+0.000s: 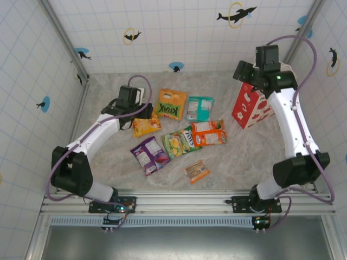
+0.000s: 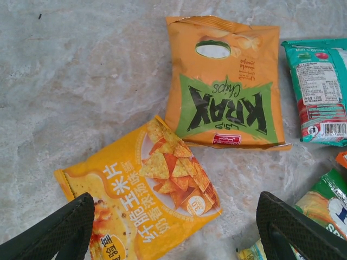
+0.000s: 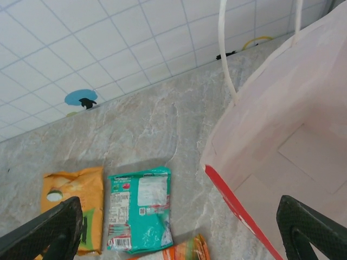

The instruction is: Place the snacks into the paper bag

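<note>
1. Snacks, seven glossy packets, all lie flat around the middle of the tabletop [image 1: 238, 157], outside the bag.
2. The left gripper [image 2: 176, 233] hangs with its jaws wide apart, holding nothing, over the yellow-orange packet [image 1: 146, 126], the leftmost one, which is printed with corn chips.
3. The purple packet [image 1: 149, 154] lies closer to the near edge. The orange-green "Krax" packet [image 1: 171, 104] lies farther back, touching a corner of the yellow-orange one.
4. The green packet [image 1: 181, 142] lies centrally against the orange packet [image 1: 209, 132]. The teal packet [image 1: 199, 108] lies beside the "Krax" one, label side up.
5. The clear-wrapped orange-brown bar [image 1: 196, 171] lies alone, nearest the near edge.
6. The paper bag [image 1: 250, 106], white and red, stands upright toward the far right corner. Its mouth is open, showing pale inner walls and a creased floor.
7. The right gripper [image 3: 179, 233] hangs above the bag's mouth, jaws spread wide and empty.
</note>
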